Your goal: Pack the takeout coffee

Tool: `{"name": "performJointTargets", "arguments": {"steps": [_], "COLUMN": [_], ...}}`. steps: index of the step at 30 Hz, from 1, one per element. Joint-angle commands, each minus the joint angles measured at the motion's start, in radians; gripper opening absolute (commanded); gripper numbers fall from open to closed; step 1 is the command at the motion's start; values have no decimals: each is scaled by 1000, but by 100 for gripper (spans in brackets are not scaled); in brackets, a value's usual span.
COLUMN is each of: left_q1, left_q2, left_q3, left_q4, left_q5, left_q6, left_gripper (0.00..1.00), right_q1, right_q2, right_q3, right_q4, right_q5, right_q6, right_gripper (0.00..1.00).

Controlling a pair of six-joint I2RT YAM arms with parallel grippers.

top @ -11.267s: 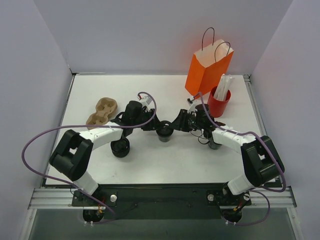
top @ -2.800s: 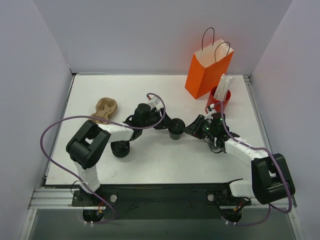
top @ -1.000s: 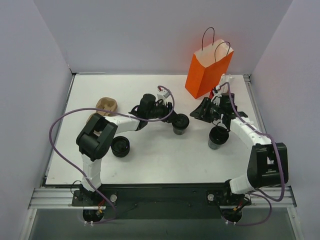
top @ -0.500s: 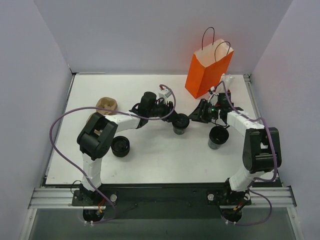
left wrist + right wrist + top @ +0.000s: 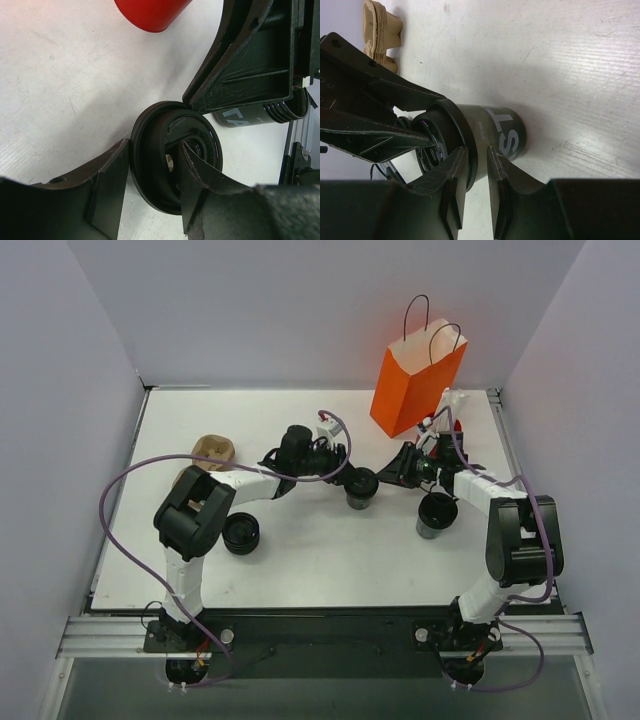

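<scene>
While the left jaws pinch the rim wall of the takeout coffee (image 5: 506, 131), one finger inside, the right jaws straddle the opposite rim; I cannot tell whether they grip it. The cup is upright on the surface (image 5: 580, 65), axis vertical, between both jaws.

Arms (image 5: 245, 483): white links, black joints; thin purple cables (image 5: 102, 520) looping

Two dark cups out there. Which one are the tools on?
The middle cup: the left tool and right tool both straddle its rim. The other cup stands free, to its right.
</scene>
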Motion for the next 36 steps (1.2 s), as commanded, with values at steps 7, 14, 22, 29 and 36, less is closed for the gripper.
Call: {"name": "performJointTargets", "arguments": {"steps": [7, 14, 22, 29, 36], "left_q1": [-7, -13, -14, -14, -13], "left_q2": [156, 172, 127, 115, 135], "left_q3": [-174, -206, -210, -177, -150], "left_q4": [-331, -292, -289, -314, -334], "left_q5": [-216, -248, -260, -216, -164], "left_q6": [119, 96, 94, 149, 209], "left_gripper": [50, 50, 50, 50, 49], "right_q1": [63, 118, 230, 209, 97], "right_q2": [13, 55, -45, -205, -245], "right_q3": [-126, -191, -304, -260, -39], "right_q4": [-208, -192, -46, -44, -211], "right_q5": [184, 273, 325, 353, 284], "right_q6": [-77, -46, 147, 206, 80], "right_gripper": [21, 19, 19, 27, 45]}}
